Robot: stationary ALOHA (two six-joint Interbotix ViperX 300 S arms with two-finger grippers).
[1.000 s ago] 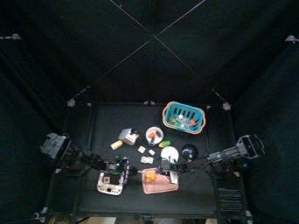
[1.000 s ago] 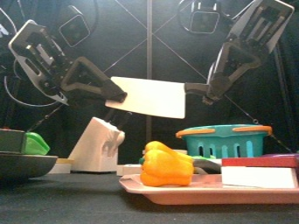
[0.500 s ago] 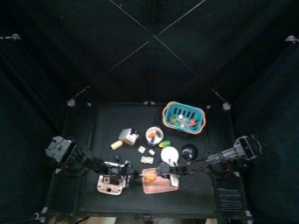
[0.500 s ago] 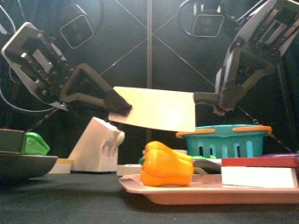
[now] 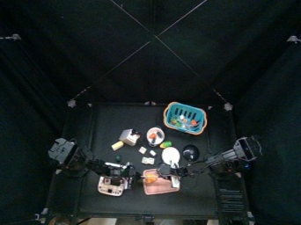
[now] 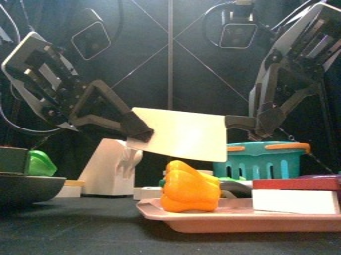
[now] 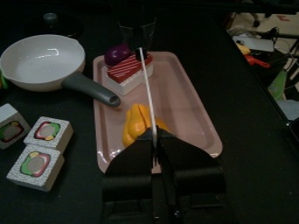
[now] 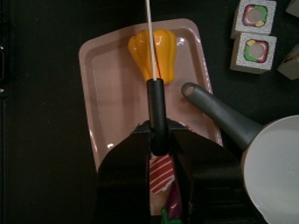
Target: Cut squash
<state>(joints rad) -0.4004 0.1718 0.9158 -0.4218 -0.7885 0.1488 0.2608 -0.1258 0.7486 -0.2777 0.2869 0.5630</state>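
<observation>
We are lowering the broad cream-bladed cleaver [image 6: 184, 134], pinched by both the left gripper [image 6: 134, 127] and right gripper [image 6: 248, 125], nearer the yellow toy squash [image 6: 190, 187] on the pink tray [image 6: 246, 219], so the cut looks imminent.

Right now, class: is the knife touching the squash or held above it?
Held above. In the front view the knife hangs clear over the squash, which lies on the tray; both grippers, left and right, hold it.
</observation>
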